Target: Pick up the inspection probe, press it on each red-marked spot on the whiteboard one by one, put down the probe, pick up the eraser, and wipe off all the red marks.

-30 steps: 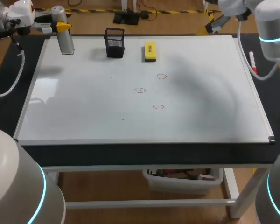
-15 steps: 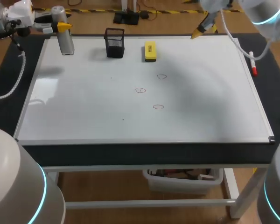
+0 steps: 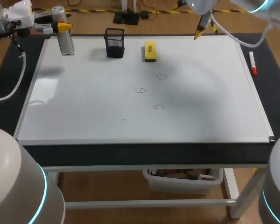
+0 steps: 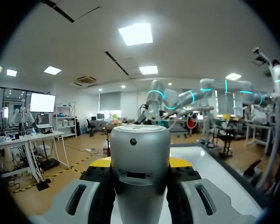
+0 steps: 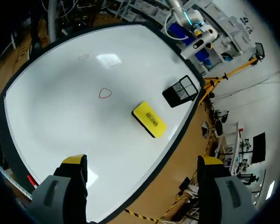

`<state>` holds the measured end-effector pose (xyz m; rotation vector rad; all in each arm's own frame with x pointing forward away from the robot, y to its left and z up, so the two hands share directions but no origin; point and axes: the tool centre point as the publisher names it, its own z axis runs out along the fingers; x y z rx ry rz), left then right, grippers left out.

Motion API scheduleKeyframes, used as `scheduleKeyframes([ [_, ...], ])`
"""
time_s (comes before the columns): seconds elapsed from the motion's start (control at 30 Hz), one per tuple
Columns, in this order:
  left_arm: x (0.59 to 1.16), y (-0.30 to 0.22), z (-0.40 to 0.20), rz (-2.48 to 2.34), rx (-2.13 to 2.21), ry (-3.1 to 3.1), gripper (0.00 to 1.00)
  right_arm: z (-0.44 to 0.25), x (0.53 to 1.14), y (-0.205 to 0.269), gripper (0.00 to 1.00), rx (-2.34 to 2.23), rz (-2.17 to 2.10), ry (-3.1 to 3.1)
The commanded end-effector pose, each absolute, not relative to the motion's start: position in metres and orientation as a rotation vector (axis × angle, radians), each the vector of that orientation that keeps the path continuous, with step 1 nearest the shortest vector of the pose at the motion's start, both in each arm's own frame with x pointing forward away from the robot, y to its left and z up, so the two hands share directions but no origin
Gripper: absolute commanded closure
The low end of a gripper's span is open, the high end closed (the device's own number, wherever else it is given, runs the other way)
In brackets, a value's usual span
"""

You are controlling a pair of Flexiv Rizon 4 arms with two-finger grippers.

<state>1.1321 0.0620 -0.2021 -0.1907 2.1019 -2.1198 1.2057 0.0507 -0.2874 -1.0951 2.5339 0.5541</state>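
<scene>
Swung inward from the corner, the right hand [image 3: 199,29] now hangs over the whiteboard's [image 3: 130,126] 1 o'clock edge, partly cut off in the head view. Its wrist view shows fingers [image 5: 72,186] spread, empty, the eraser [image 5: 149,119] ahead. The left hand [image 3: 62,28] clamps the probe [image 3: 66,43] upright at 11 o'clock, and its own wrist view hides the lower end.

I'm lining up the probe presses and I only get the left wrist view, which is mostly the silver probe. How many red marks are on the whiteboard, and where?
Observer: Three red marks, clustered near the middle of the whiteboard.
Operator: Where's the eraser for afterwards?
Observer: The yellow eraser lies near the board's far edge, beside the black mesh cup.
Operator: Is the other arm in my way?
Observer: The right gripper hangs above the far edge, past the eraser, with its jaws open and empty.
</scene>
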Motion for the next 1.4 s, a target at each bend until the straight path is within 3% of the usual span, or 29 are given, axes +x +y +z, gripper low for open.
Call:
scheduleKeyframes([
  [0.03, 1.128, 0.06, -0.199, -2.103, -0.207, 2.094, 1.0, -0.285, 1.207, 0.056, 0.0, -1.414, 0.208, 2.652],
  [0.6, 1.128, 0.06, -0.199, -2.103, -0.207, 2.094, 1.0, -0.285, 1.207, 0.056, 0.0, -1.414, 0.208, 2.652],
  [0.9, 1.128, 0.06, -0.199, -2.103, -0.207, 2.094, 1.0, -0.309, 1.204, 0.105, 0.0, -1.904, 0.179, 2.511],
  [1.4, 1.128, 0.06, -0.199, -2.103, -0.207, 2.094, 1.0, -0.357, 1.199, 0.163, 0.0, -2.286, -0.004, 2.429],
])
